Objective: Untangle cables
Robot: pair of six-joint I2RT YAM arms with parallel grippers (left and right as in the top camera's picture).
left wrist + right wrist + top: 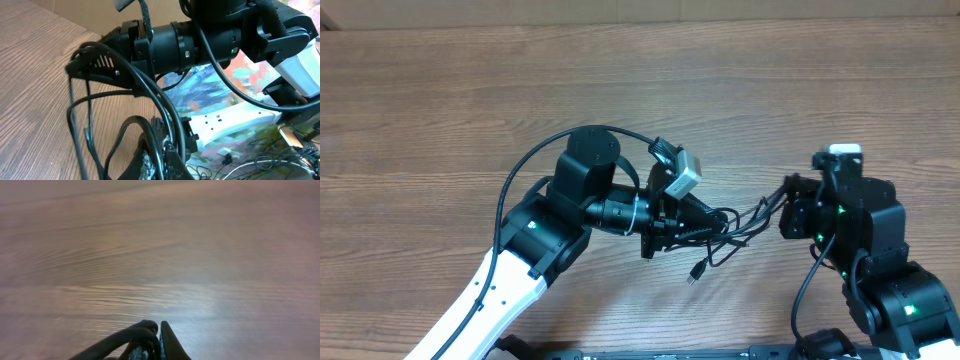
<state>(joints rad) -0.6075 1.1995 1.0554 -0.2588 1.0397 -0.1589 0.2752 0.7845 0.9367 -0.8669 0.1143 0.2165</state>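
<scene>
Jaws are both pinching shut on the cables (740, 222), which are stretching sideways between left gripper (705, 228) and right gripper (772, 206)

One table (440, 120) carries two robot arms, the left arm (520, 240) and the right arm (890, 280). There are two grippers, the left gripper (705, 222) and the right gripper (782, 200). Between them is one tangle of cables (740, 222), its strands too knotted to count. One plug tip (694, 277) shows on the near side.
</scene>
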